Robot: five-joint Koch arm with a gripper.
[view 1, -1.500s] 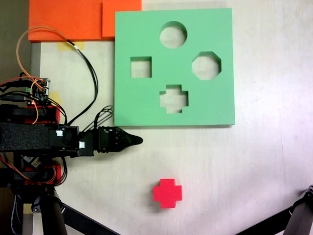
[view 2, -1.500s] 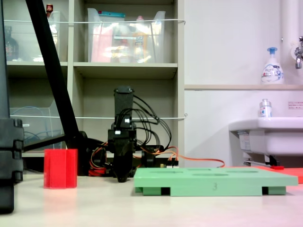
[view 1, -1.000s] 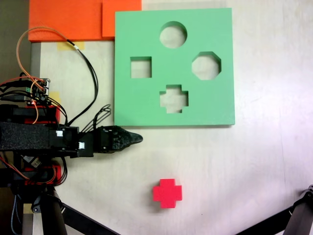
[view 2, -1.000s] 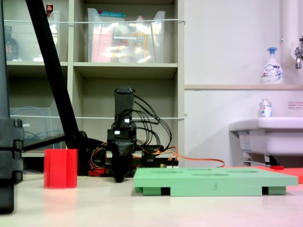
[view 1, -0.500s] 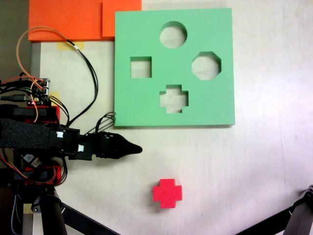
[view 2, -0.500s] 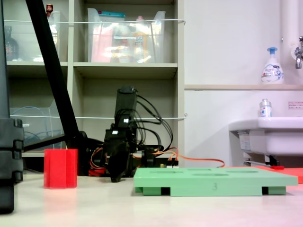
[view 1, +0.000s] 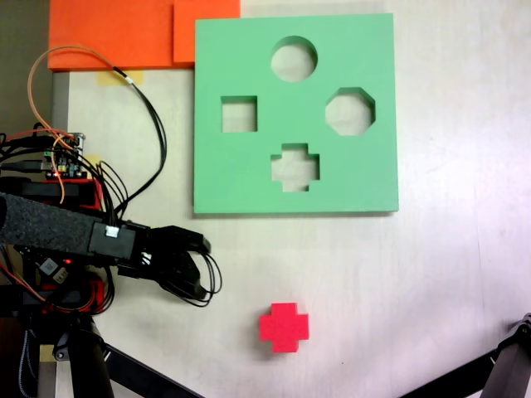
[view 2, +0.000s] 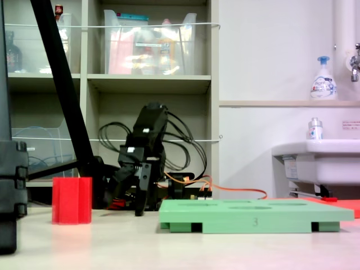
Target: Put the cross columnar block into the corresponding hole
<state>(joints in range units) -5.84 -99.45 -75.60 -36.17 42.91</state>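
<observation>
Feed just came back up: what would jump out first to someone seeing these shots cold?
The green foam board with its round, square, octagonal and plus-shaped hole fills the upper middle of the top-down fixed view. Below it, the bright red cross block stands alone on the pale table. The black gripper is at left, jaws spread open.

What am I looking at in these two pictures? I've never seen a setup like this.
It is a small hobby robot arm on a table, filmed by two still cameras: one looks straight down, the other sits low at table height, side on. At the arm's tip is the gripper, with fingers for grasping; they are spread open and hold nothing. On the table lies a flat green foam board with round, square, octagonal and plus-shaped cutouts. A red plus-shaped block stands apart from the board, nearer the bottom edge of the top-down picture. Orange foam sheets lie at the top left corner.
</observation>
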